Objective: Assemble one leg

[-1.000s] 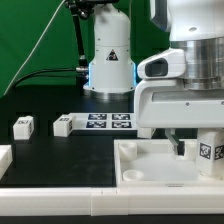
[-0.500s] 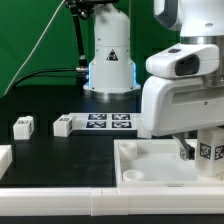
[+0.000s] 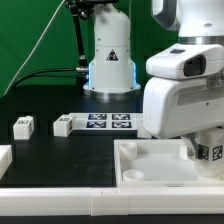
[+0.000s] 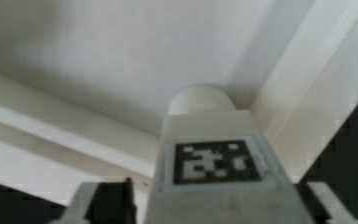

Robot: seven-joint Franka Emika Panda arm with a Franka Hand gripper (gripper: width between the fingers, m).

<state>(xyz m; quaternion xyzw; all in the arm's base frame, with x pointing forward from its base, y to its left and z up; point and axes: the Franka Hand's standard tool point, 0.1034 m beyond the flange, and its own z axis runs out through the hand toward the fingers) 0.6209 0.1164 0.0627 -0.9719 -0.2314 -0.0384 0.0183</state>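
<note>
**LEG STANDING IN THE PANEL'S CORNER: CLOSE ON IT BEFORE TURNING**

Nearest, along the front edge of the tabletop toward the exterior view's right, lies the tray-like panel [image 3: 128,168], open side up. My hand [image 4: 213,206] is over the part of it at the exterior view's right and is still closing around the leg [image 3: 212,152]. One of my fingers [image 4: 101,203] stands on each side of the leg, whose tag faces the wrist camera.

The leg therefore lies between the fingers, so the relation that matters is hand to leg. The leg's long axis runs out from the hand toward the panel floor, about upright in the exterior view. In the wrist view a rounded white form [image 4: 202,100] sits at the leg's far end. I cannot tell whether it is the leg's own tip or a corner socket. By my judgement, the next move calls for gripping the leg and turning it where it stands.

My arm [image 3: 185,90] stands steeply over the panel. Farther back, a loose white block [image 3: 63,125] lies just beside the marker board [image 3: 110,122]. A second block [image 3: 23,126] lies nearer the tabletop's edge at the exterior view's left.
</note>
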